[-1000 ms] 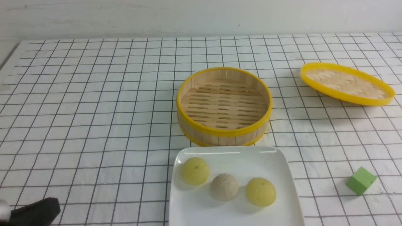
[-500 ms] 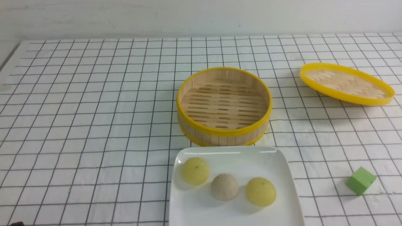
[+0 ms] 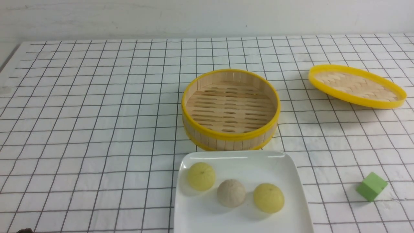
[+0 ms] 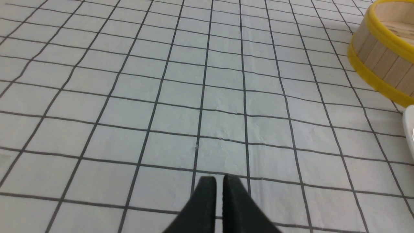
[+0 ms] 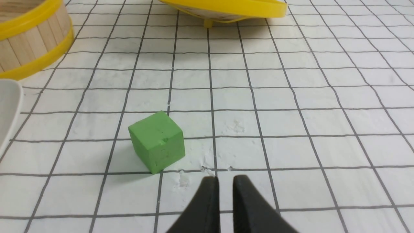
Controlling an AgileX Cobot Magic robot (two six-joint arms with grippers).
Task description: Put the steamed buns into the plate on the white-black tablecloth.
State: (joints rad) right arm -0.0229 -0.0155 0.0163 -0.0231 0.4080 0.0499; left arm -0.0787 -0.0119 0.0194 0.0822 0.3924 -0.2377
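Two pale yellow-green steamed buns (image 3: 201, 176) (image 3: 268, 197) lie in the white square plate (image 3: 239, 156), which sits at the front centre of the white-black tablecloth (image 3: 97, 113). A beige-grey bun (image 3: 231, 193) lies between them. My left gripper (image 4: 219, 181) is shut and empty, low over bare cloth to the left of the plate; only a dark sliver of it shows in the front view (image 3: 24, 230). My right gripper (image 5: 225, 181) is slightly open and empty, over the cloth beside a green cube (image 5: 157, 141). It is out of the front view.
An empty yellow-rimmed bamboo steamer basket (image 3: 226, 137) stands just behind the plate. Its woven lid (image 3: 357, 85) lies tilted at the back right. The green cube (image 3: 372, 186) sits right of the plate. The plate's edge shows in both wrist views (image 4: 409, 129) (image 5: 8, 110).
My left gripper, dark at the lower left corner of the front view a second ago, has drawn back almost out of that view. The buns and the plate have not moved.
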